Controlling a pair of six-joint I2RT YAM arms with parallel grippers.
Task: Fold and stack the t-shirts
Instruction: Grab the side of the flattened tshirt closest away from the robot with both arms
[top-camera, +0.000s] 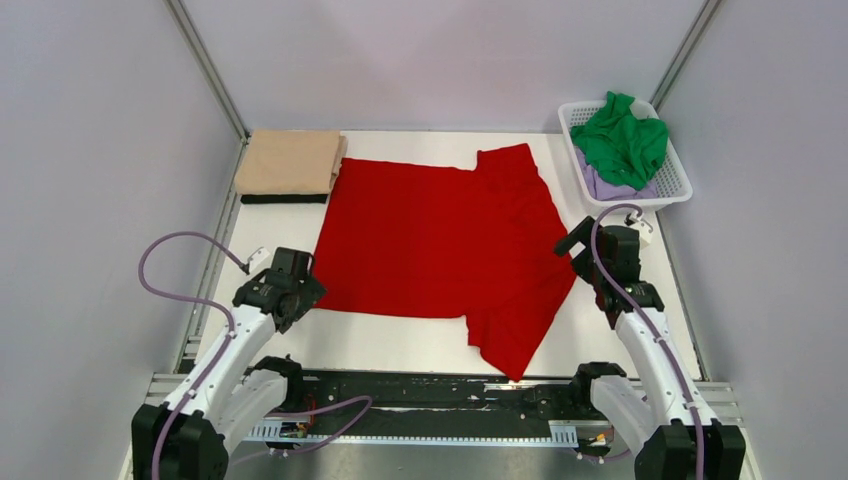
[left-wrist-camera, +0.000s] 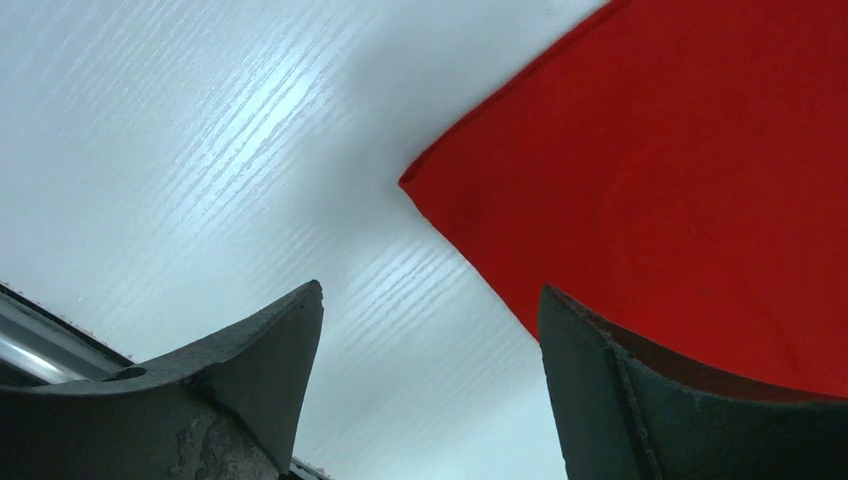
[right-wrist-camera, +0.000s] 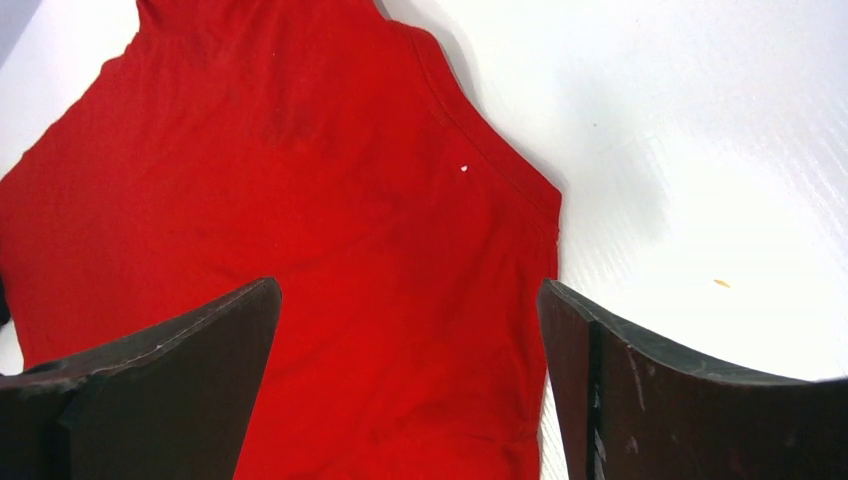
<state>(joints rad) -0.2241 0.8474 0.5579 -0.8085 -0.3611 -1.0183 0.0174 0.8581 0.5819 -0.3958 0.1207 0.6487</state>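
A bright red t-shirt (top-camera: 440, 240) lies spread flat mid-table, sleeves at the right. My left gripper (top-camera: 300, 292) is open just above its near-left hem corner; in the left wrist view that red corner (left-wrist-camera: 640, 160) lies ahead of the fingers (left-wrist-camera: 270, 350). My right gripper (top-camera: 572, 243) is open at the shirt's right edge, its jaws spanning red cloth (right-wrist-camera: 300, 200) by the neck side. A folded tan-beige shirt (top-camera: 288, 162) lies at the back left. A green shirt (top-camera: 622, 140) and a pale lilac shirt (top-camera: 610, 187) are crumpled in the basket.
A white lattice basket (top-camera: 676, 183) stands at the back right. A dark folded layer (top-camera: 284, 198) shows under the tan shirt. Grey walls close in both sides and the back. A metal rail (top-camera: 440, 395) runs along the near edge.
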